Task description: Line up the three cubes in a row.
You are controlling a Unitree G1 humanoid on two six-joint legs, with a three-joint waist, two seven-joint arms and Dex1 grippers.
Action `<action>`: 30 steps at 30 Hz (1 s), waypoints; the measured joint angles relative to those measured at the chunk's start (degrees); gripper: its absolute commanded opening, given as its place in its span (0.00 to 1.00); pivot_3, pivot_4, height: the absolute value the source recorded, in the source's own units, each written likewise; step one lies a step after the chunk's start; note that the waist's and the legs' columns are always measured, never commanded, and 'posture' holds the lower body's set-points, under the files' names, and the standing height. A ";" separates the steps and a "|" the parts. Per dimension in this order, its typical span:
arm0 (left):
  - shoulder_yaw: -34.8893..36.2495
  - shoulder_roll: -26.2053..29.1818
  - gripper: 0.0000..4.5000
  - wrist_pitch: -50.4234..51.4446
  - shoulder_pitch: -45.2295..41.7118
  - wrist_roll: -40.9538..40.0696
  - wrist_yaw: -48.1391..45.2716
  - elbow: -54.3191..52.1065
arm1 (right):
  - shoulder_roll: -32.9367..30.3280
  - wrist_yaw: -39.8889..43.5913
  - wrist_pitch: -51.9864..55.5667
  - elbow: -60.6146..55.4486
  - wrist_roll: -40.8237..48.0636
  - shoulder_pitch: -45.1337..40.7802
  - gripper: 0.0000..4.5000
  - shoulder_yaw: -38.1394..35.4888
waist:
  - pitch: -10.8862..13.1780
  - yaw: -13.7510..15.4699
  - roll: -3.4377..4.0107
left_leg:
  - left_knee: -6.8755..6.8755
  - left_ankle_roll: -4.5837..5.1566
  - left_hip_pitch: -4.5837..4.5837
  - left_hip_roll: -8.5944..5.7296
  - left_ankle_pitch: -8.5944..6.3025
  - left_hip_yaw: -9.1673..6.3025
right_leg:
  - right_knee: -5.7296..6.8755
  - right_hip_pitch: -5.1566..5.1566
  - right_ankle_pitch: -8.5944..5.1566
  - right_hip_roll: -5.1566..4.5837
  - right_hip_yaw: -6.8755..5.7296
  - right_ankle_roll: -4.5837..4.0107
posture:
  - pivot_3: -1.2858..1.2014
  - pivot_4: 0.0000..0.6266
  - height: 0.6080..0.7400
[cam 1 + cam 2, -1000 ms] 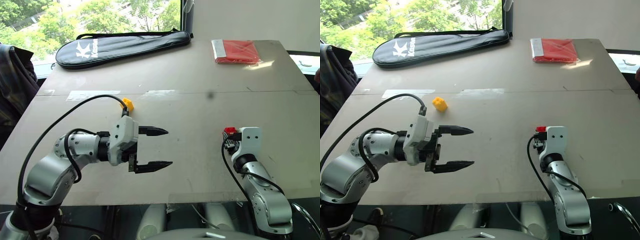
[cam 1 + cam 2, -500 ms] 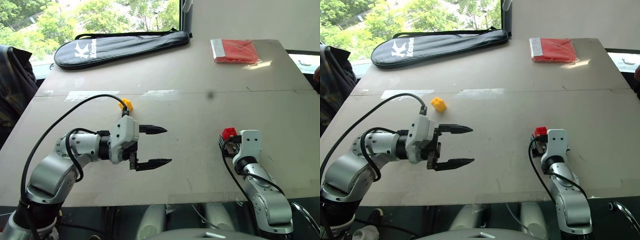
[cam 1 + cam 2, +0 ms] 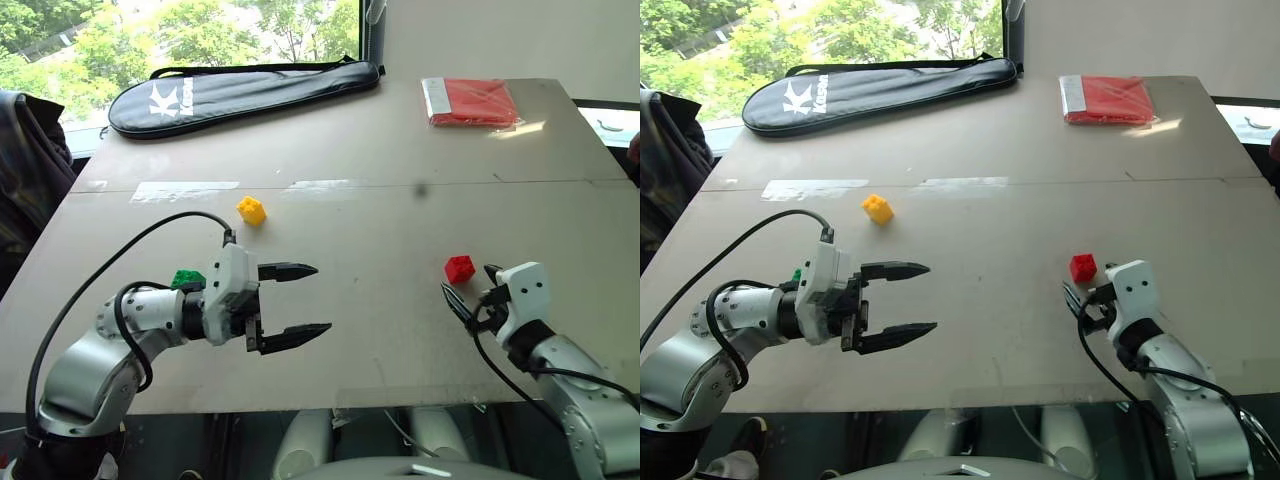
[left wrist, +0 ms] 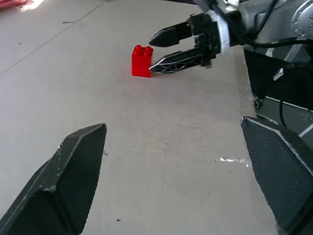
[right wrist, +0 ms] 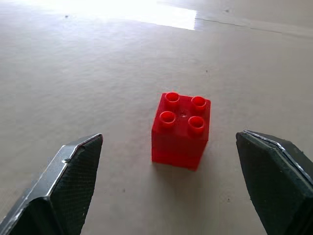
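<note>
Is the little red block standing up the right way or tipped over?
Standing upright. The red block sits flat on the table with its four round studs facing up, and neither finger of the open right gripper touches it.

The table (image 3: 400, 180) is a big pale grey-beige slab, with a faint seam running across it and a couple of shiny tape strips (image 3: 185, 189) stuck along that line. At the far edge lies a long black racket bag (image 3: 245, 92) with white lettering near one end, laid out flat with its strap on top. Over in the far right corner sits a flat red packet (image 3: 470, 102) with a silvery edge, well apart from the bag. Past the table there's a window full of green trees (image 3: 180, 30), and some dark plaid fabric (image 3: 30, 160) off the left side.
</note>
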 measured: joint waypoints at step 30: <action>14.52 -25.98 1.00 -25.69 21.69 22.45 33.64 11.07 | -4.21 52.75 -29.53 24.59 24.53 -1.92 1.00 -10.80 | -0.07 1.66 -0.29 | 0.00 0.13 0.81 0.07 -0.10 -0.03 | -0.29 0.93 -0.11 -0.05 -0.15 -0.15 | 0.52 0.24 1.00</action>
